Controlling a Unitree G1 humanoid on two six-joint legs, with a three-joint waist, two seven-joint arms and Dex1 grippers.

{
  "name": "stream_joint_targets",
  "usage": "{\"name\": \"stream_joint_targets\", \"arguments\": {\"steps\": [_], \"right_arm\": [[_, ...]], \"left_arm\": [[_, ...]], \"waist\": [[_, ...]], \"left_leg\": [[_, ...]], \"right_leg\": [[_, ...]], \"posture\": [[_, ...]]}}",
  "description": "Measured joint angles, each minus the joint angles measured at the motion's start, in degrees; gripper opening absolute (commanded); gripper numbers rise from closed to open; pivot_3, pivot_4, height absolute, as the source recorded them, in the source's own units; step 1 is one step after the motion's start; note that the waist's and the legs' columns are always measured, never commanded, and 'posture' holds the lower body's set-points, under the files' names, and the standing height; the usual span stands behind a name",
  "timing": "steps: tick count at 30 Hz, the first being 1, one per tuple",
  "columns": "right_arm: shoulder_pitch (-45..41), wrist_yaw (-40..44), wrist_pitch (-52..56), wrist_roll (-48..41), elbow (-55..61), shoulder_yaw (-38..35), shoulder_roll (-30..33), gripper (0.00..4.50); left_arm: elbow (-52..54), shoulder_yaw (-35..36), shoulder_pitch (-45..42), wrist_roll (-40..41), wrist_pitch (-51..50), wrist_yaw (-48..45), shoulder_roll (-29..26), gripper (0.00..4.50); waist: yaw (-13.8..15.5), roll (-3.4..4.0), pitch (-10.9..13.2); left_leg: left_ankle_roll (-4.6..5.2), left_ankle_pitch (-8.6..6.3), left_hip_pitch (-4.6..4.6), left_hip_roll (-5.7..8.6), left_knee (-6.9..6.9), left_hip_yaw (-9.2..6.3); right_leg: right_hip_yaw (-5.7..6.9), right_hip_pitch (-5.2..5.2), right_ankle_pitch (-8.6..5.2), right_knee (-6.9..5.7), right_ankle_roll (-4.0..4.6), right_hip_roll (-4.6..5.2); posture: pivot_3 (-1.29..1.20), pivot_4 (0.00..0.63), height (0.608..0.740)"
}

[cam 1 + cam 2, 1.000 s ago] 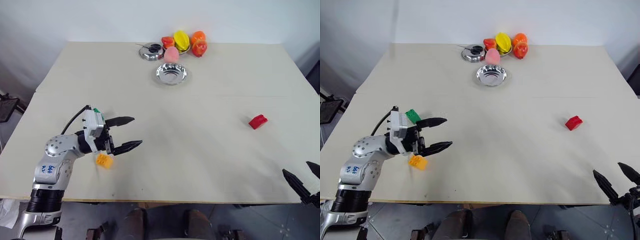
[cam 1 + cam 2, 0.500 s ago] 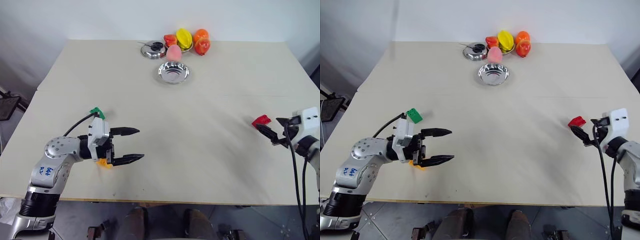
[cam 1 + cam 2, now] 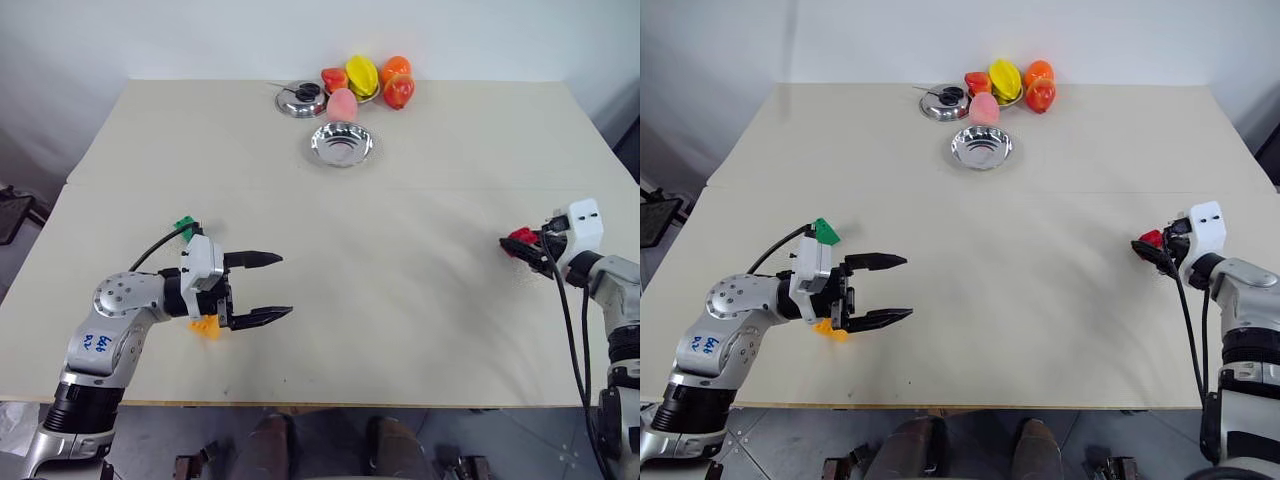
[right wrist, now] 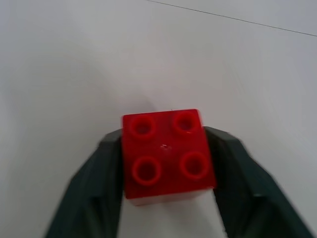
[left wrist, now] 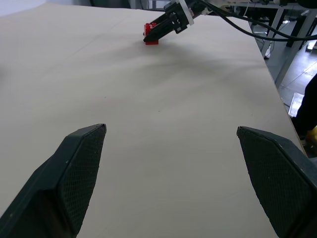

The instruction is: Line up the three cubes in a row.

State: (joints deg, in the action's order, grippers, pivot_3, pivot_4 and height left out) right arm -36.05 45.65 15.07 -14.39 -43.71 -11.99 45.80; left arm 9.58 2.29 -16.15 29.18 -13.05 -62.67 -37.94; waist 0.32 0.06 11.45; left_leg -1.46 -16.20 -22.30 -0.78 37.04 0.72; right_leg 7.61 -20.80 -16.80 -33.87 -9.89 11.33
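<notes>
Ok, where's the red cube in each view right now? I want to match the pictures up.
Left eye view: red cube at the table's right side, in the right gripper.
Right eye view: same spot, right side.
Left wrist view: far across the table, under the right gripper's tips.
Right wrist view: centre, studs up, between the two fingers.
Shared landmark: the right gripper shut on it.

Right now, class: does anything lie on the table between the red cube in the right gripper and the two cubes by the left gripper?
Nothing visible does. The right gripper is shut on the red cube; bare table stretches across to the orange-yellow cube and green cube beside the open left gripper.
</notes>
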Motion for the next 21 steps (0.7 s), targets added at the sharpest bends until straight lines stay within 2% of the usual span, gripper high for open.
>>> {"name": "stream_joint_targets", "arguments": {"steps": [3,7,9,14,17,21], "right_arm": [[-0.41,6.96,-1.53,0.11,1.53,1.67,0.27,1.52],[1.13,25.38,-5.59,-0.94,12.39,7.74,1.79,1.52],[0.75,31.61,-6.63,-1.53,16.08,10.22,1.78,1.52],[-3.8,40.41,-10.78,1.71,16.57,18.52,0.27,1.52],[-5.9,42.04,-14.77,4.64,12.41,22.66,-1.64,1.52],[-8.84,42.54,-18.28,5.84,4.35,23.43,-3.81,1.52]], "left_arm": [[-0.46,0.41,0.04,-0.06,0.23,-0.05,-0.38,4.5],[-1.19,1.44,0.2,-0.16,1.17,-0.2,-0.81,4.5],[-1.49,1.52,0.21,-0.17,1.25,-0.28,-0.81,4.5],[-1.67,1.75,0.65,-0.16,1.29,-0.62,-0.8,4.5],[-1.75,1.74,0.63,-0.14,1.21,-0.78,-0.79,4.5],[-3.14,1.72,-0.42,-0.14,1.09,-1.33,-0.83,4.5]], "waist": [[-0.43,0.0,0.0],[-0.71,0.01,0.0],[-0.56,0.0,0.0],[-0.36,0.0,0.01],[-0.36,-0.01,0.01],[-0.55,-0.01,0.01]], "left_leg": [[0.0,0.0,0.0,0.0,-0.02,0.0],[-0.07,-0.05,0.01,-0.08,-0.03,0.05],[-0.07,-0.06,0.0,-0.08,0.03,0.05],[-0.07,-0.08,0.0,-0.08,0.09,0.03],[-0.07,-0.08,-0.01,-0.07,0.09,0.03],[-0.08,-0.08,0.0,-0.09,0.11,0.04]], "right_leg": [[0.0,-0.02,0.0,0.0,0.0,-0.01],[-0.08,-0.1,0.0,-0.01,0.0,-0.09],[-0.07,-0.07,0.0,-0.01,0.0,-0.09],[-0.07,-0.06,0.0,-0.04,0.0,-0.09],[-0.07,-0.06,0.0,-0.03,0.0,-0.09],[-0.07,-0.06,0.0,-0.05,0.01,-0.1]], "posture": [[0.0,0.15,0.74],[0.0,0.15,0.74],[0.0,0.15,0.74],[0.0,0.15,0.74],[0.0,0.15,0.74],[0.0,0.15,0.74]]}}
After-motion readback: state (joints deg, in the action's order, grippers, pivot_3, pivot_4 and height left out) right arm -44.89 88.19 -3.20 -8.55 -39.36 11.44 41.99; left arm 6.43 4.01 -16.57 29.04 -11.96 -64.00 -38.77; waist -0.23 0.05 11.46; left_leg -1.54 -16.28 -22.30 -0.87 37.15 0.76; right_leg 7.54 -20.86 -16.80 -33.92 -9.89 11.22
